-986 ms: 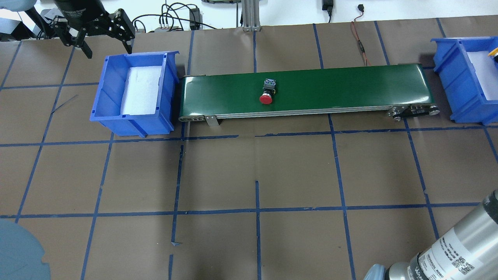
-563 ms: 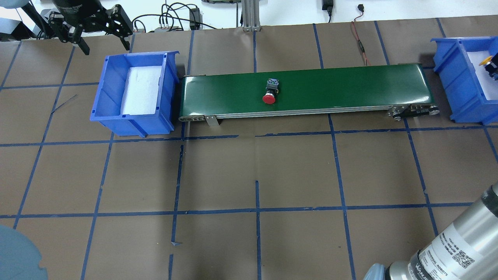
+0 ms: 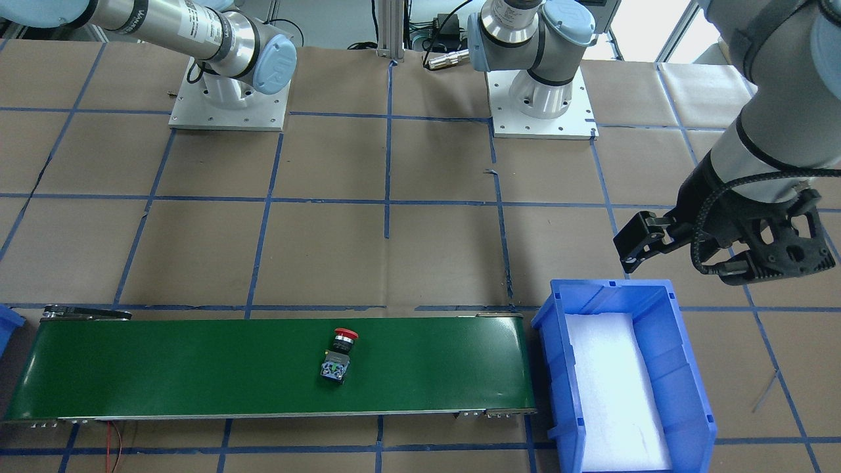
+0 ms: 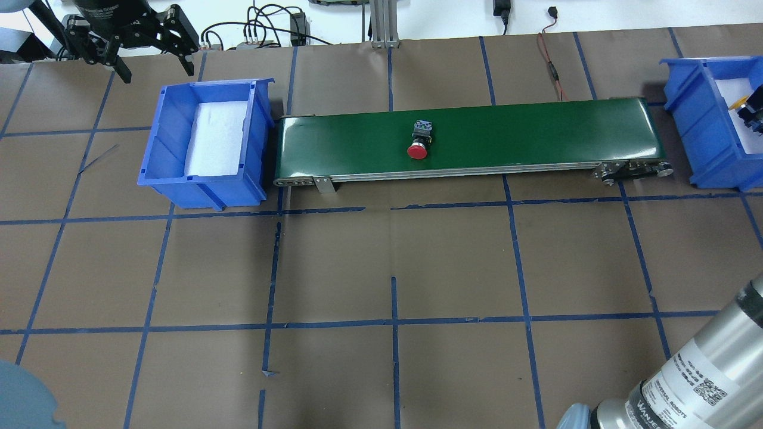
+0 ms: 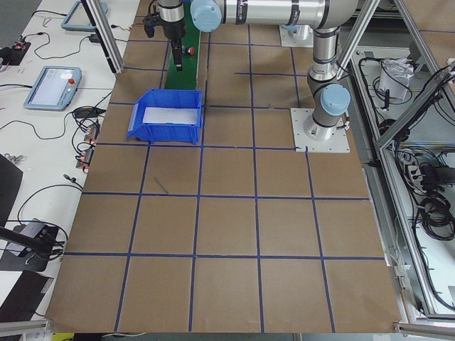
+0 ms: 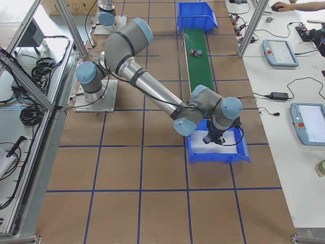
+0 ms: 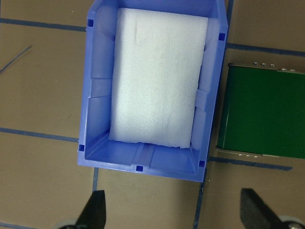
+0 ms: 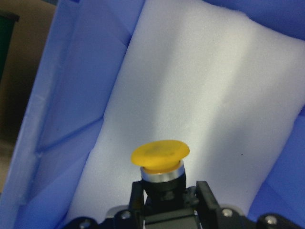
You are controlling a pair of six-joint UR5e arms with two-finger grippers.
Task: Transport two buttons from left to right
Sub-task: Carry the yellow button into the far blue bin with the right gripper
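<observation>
The red button (image 4: 419,143) lies on its side near the middle of the green conveyor belt (image 4: 524,131); it also shows in the front-facing view (image 3: 340,355). The yellow button (image 8: 160,155) is held in my right gripper (image 8: 169,193), which is shut on its black collar, above the white foam of the right blue bin (image 8: 81,95). At the overhead view's right edge the yellow cap (image 4: 741,102) just shows inside that bin (image 4: 697,119). My left gripper (image 4: 128,56) is open and empty, behind the left blue bin (image 4: 158,143).
The left bin (image 7: 143,164) holds only a white foam pad and stands against the belt's left end (image 7: 262,114). Cables lie behind the belt (image 4: 551,65). My right arm's forearm (image 4: 685,381) crosses the near right corner.
The red button has ridden a little to the right on the belt. My left gripper has hardly moved. The yellow button has come further into view over the right bin.
</observation>
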